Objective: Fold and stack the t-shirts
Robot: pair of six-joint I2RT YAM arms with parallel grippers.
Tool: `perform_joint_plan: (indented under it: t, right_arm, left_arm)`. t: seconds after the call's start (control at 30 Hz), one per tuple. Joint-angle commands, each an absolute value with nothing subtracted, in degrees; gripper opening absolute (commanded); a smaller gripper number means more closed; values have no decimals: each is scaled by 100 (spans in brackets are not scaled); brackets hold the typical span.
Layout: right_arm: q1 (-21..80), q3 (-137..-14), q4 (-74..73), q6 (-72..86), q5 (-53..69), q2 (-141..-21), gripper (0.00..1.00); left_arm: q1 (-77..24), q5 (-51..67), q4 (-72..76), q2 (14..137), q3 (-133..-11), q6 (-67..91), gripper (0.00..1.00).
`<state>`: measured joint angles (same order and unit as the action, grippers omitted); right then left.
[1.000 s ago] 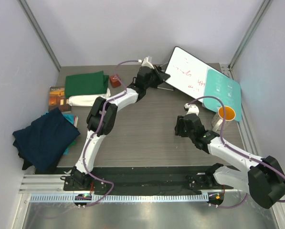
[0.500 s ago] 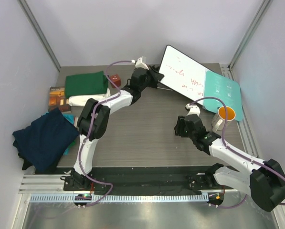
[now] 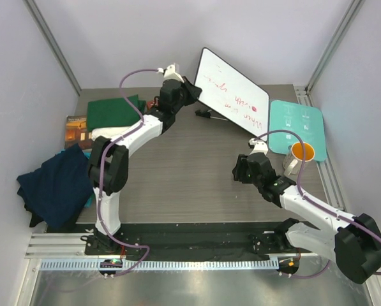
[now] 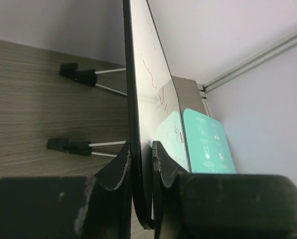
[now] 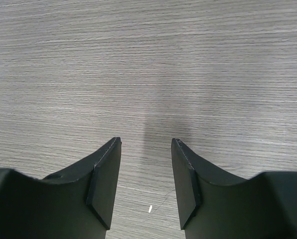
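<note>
A folded dark green t-shirt [image 3: 113, 111] lies at the back left, with a rolled cream-white t-shirt [image 3: 110, 134] just in front of it. A navy blue t-shirt [image 3: 59, 185] lies crumpled at the left edge. My left gripper [image 3: 189, 94] [image 4: 141, 154] is shut on the edge of a white board [image 3: 231, 95] [image 4: 143, 89] with red writing and holds it tilted up at the back centre. My right gripper [image 3: 240, 171] [image 5: 146, 142] is open and empty, low over bare table right of centre.
A flat teal board [image 3: 295, 121] [image 4: 205, 142] lies at the back right, an orange-lined mug [image 3: 300, 155] in front of it. A brown book [image 3: 77, 127] lies by the shirts, a small red-brown block [image 3: 154, 105] near the green shirt. The white board's black-tipped stand legs [image 3: 206, 113] [image 4: 78, 74] hang underneath it.
My left gripper has carried the white board to the left, out from under the teal board. The right arm has barely moved.
</note>
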<state>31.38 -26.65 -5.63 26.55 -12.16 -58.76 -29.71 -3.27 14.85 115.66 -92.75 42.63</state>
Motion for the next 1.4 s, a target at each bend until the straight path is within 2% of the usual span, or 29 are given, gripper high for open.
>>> perform_joint_plan:
  t: [0.0, 0.77, 1.03, 1.37]
  right_arm:
    - [3155, -2856, -361, 2733, -1169, -5915, 50]
    - [3155, -2839, -176, 2891, -976, -5924, 50]
    - [3155, -2690, -44, 2962, -932, -5950, 50]
    - [3155, -2979, -35, 3006, -1361, -5994, 51]
  left_arm:
    - [-2707, -984, 1477, 10786, -9176, 3033, 0]
    - [-1899, -1406, 246, 9862, -9624, 2233, 0]
    - [-1811, -1951, 334, 9554, -9159, 2083, 0]
    - [-1591, -1477, 123, 9422, -8816, 2206, 0]
